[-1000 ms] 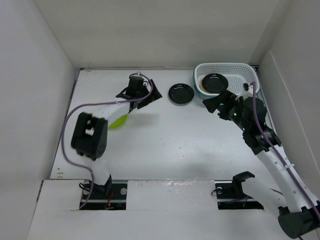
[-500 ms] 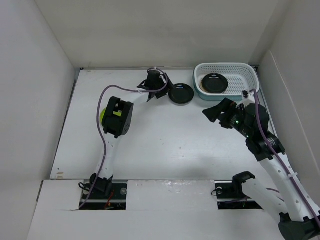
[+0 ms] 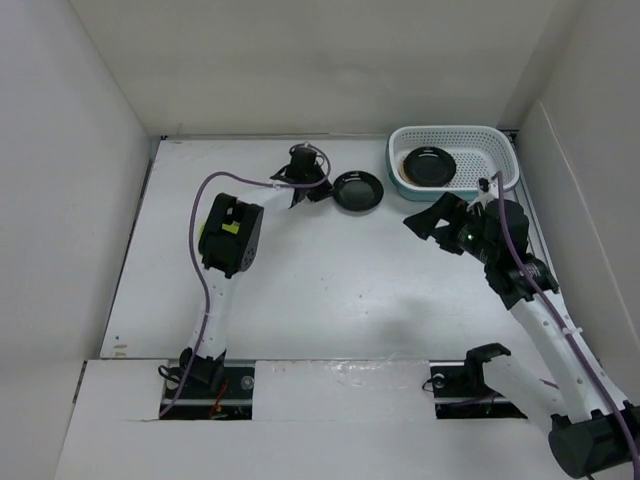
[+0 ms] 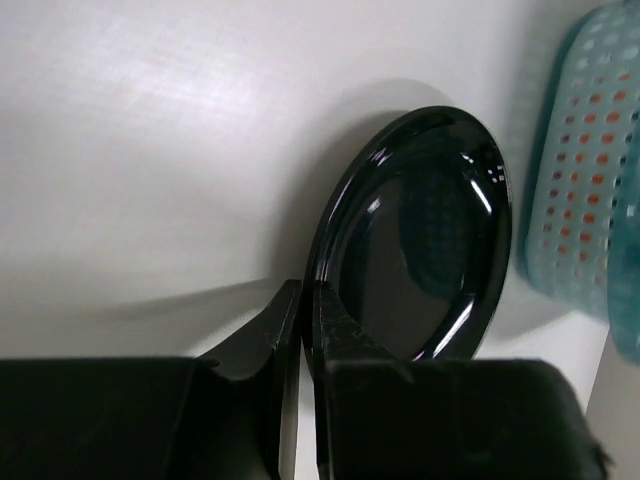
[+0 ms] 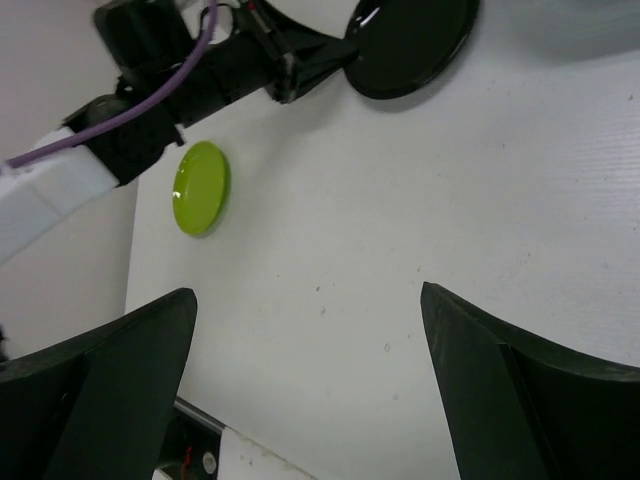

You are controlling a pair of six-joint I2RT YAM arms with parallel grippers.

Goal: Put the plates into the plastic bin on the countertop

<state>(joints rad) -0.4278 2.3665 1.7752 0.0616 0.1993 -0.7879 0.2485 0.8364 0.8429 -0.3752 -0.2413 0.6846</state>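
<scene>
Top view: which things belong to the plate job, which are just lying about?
Job: glossy black round plate in left gripper; second black plate inside white perforated plastic bin; lime green round plate.
Lying about: only the arms' purple cables.

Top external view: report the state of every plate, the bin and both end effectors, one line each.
left end effector: shut on the outer black plate's rim.
outer black plate: outside the bin, rim pinched.
right end effector: open, empty.
lime green plate: flat on the countertop, untouched.
plastic bin: upright, holds the inner black plate.
</scene>
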